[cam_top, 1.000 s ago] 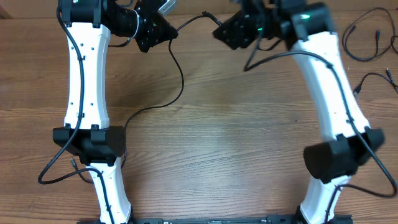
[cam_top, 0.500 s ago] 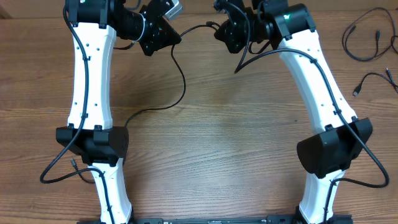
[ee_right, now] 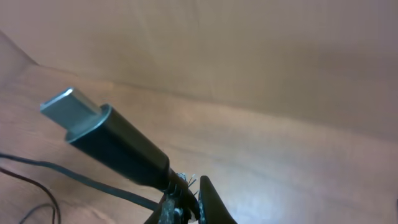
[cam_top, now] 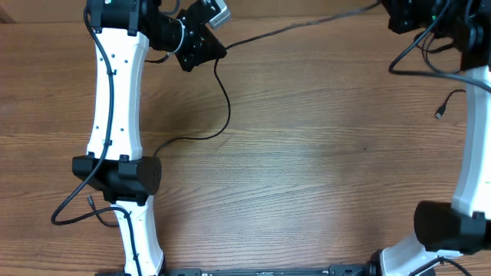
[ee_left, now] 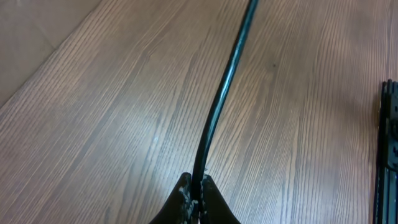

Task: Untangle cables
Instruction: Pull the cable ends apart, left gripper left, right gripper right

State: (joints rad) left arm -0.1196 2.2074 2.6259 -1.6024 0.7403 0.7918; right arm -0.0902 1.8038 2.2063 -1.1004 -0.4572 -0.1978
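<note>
Step in hand: pull-apart. One thin black flexible cable (cam_top: 299,25) is stretched nearly straight above the brown wood-grain bench (cam_top: 307,192). It runs along the far edge from the left tool (ee_left: 194,194) to the right tool (ee_right: 186,202), and the two stand well apart.

Left tool: pressed together on the cable mid-length, per the left wrist view. Right tool: pinching the cable just behind its black moulded plug (ee_right: 118,146), whose flat silver tip (ee_right: 65,107) juts free.

Below the left tool, a slack black loop (cam_top: 228,107) curves down the bench toward the left arm's elbow. Whether it is the same cable's tail cannot be confirmed. A second thin black cord with small plug end (cam_top: 441,112) lies by the right arm, apart from the taut one.

Judgement: the taut span appears free of crossings. The next move calls for laying this cable down clear of the other cords, then releasing without snagging the loop.
</note>
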